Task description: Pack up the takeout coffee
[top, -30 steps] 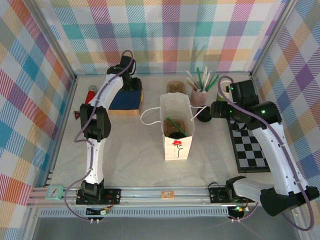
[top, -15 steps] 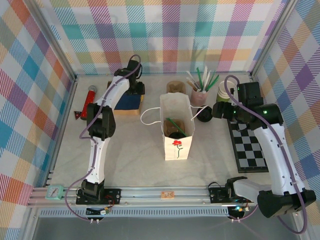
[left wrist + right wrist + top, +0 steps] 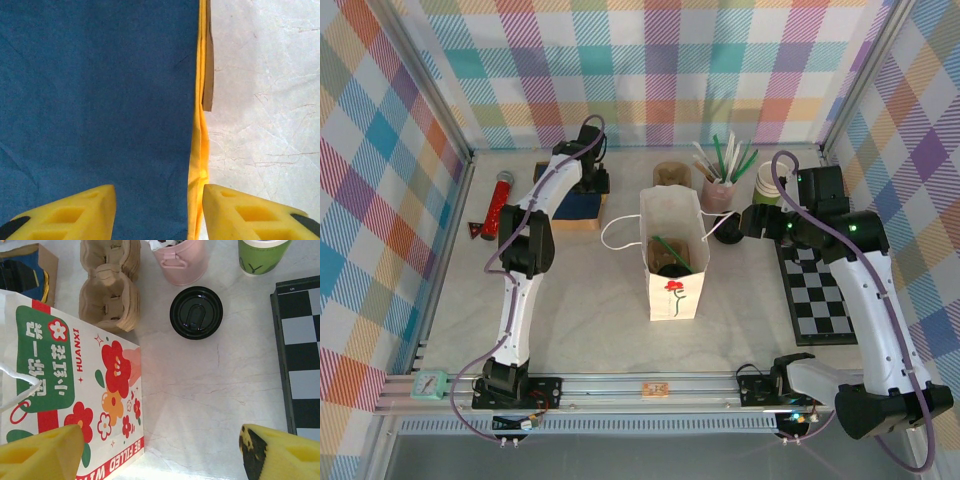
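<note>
Right pincer (image 3: 157, 452) hangs just to the right of the white paper bag (image 3: 685, 300), its fingers wide apart and empty. The left pincer (image 3: 157, 200) hovers over a blue, yellow-edged box (image 3: 572, 203) behind and left of the bag, fingers apart and gripping nothing. The takeout coffee (image 3: 667, 262) sits inside the bag, its black lid showing through the open mouth beside a green straw (image 3: 670, 250). The lid faces up, so the cup's long axis seems to run vertical. Packing the cup itself looks done. The next move probably calls for keeping both arms off the bag's walls so nothing tips. A loose black lid (image 3: 196, 312) lies on the tabletop (image 3: 210, 390) right of the bag.
</note>
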### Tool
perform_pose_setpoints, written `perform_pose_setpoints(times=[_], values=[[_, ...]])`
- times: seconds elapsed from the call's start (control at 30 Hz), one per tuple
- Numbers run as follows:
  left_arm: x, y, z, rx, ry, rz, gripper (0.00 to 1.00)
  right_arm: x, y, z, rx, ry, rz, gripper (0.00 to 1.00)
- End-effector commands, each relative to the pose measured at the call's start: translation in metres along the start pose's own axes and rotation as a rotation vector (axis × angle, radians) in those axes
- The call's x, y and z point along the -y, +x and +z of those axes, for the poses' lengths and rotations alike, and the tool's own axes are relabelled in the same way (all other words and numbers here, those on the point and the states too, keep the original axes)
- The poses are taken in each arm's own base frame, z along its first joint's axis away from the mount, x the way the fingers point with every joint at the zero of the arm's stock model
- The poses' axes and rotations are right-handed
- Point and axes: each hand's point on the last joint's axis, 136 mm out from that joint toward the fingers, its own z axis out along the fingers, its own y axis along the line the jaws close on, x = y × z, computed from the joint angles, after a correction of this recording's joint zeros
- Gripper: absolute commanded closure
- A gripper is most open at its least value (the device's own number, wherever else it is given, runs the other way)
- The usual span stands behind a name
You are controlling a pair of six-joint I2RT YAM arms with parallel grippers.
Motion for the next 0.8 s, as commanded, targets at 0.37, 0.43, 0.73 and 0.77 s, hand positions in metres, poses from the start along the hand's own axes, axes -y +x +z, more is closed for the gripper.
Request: perform_pose_setpoints(times=[0.37,0.43,0.73,0.77], values=[[0.006,-0.003,0.010,-0.002,-0.014,0.029,0.54,-0.002,0.000,-0.003,0.015,-0.023,-0.015,0.19],[0.006,-0.003,0.011,-0.003,-0.014,0.030,0.55,-0.002,0.000,-0.002,0.014,-0.021,-0.014,0.19],[0.008,-0.002,0.018,-0.003,-0.025,0.042,0.58,-0.002,-0.001,-0.002,0.019,-0.020,-0.017,0.20],[0.008,-0.002,0.018,-0.004,-0.025,0.044,0.59,-0.002,-0.001,-0.002,0.019,-0.019,-0.019,0.20]])
